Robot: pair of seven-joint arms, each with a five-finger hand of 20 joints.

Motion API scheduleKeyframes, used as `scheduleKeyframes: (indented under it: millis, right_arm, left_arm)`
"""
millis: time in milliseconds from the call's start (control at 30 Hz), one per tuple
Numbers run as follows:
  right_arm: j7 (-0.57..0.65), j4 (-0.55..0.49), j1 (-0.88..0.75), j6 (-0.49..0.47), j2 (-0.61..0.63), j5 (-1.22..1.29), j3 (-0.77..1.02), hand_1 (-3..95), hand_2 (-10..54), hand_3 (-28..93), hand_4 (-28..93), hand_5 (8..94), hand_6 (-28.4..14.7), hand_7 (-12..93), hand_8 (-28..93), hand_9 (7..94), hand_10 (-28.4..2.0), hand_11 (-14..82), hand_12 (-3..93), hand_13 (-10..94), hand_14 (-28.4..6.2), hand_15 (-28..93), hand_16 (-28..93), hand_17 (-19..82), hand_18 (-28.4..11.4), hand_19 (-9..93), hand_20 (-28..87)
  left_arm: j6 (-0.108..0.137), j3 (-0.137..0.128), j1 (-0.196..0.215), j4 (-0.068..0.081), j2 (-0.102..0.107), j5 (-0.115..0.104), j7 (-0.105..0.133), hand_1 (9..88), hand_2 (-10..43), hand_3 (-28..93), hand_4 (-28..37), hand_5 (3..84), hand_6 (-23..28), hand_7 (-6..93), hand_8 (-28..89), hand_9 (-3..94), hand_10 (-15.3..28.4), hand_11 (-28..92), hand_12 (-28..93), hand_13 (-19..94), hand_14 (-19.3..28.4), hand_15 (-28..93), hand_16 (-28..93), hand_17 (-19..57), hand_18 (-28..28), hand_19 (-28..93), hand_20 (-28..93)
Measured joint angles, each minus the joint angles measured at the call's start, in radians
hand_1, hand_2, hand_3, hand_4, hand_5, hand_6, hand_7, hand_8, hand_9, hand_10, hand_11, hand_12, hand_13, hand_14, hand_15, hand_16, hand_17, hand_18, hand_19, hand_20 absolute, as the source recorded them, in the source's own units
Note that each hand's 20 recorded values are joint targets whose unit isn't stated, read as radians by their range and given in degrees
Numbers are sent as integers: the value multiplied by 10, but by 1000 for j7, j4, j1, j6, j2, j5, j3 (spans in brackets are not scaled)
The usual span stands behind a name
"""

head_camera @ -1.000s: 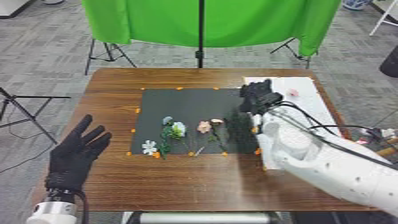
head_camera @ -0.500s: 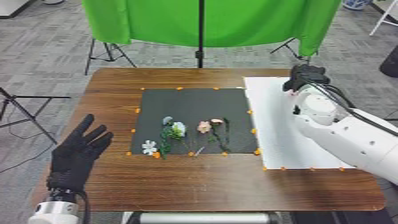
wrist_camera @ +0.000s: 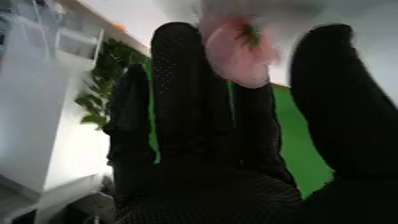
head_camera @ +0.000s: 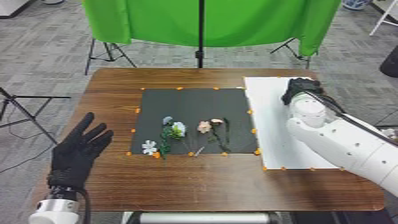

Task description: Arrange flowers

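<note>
I have my right hand at the far part of the white sheet, fingers straight and thumb well apart from them, probably to leave the pink flower room at my fingertips; whether it touches them I cannot tell. The other flowers lie together on the black mat, my left hand open beside it, likely to keep out of the way.

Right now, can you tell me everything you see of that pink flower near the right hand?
The pale pink flower has rounded, fabric-like petals with small green spikes at one end. It shows in front of the black-gloved right hand, whose fingers are straight and thumb apart; I cannot tell whether they touch it.
</note>
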Motion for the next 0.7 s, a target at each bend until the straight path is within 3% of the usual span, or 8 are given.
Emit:
scheduleKeyframes:
  millis: [67,300,467,567,700]
  right_arm:
    - [-13,4,5,10,5,-48,-22,605,-95,583,-283,873,55,155,-3,934,-28,125,328,780,-11,625,216,308,-169,868,369]
    - [-18,-4,15,161,39,-56,-116,629,-95,586,-283,886,33,150,6,937,-30,159,327,796,-11,624,242,326,-171,874,374]
    - [-10,-15,67,196,45,-35,-186,626,-95,598,-283,890,28,147,8,937,-34,167,325,798,-14,627,245,331,-176,878,377]
    - [-15,-66,81,238,44,-29,-174,619,-95,614,-283,893,24,144,9,937,-36,170,323,800,-16,629,246,333,-178,880,377]
    - [-35,-220,73,300,60,-47,-116,610,-95,633,-283,893,21,141,13,937,-39,173,322,798,-19,630,252,334,-182,883,376]
  left_arm:
    - [-1,-2,0,0,-6,2,-4,251,62,807,-238,338,76,74,-89,325,196,187,81,243,275,425,-88,-97,284,571,-51]
    - [-1,-5,4,-2,-11,3,-2,252,61,806,-239,339,77,72,-89,324,196,187,82,242,276,424,-90,-98,284,571,-52]
    - [0,-21,24,-10,-10,3,5,252,61,807,-239,339,77,72,-88,324,196,186,82,242,277,424,-90,-98,284,571,-52]
    - [1,-19,25,-10,-7,3,12,252,60,806,-240,339,77,72,-88,324,197,186,83,242,278,425,-90,-98,284,572,-53]
    - [1,-14,26,-10,-1,2,23,253,60,805,-240,339,77,72,-87,325,198,187,84,241,279,427,-90,-98,284,574,-55]
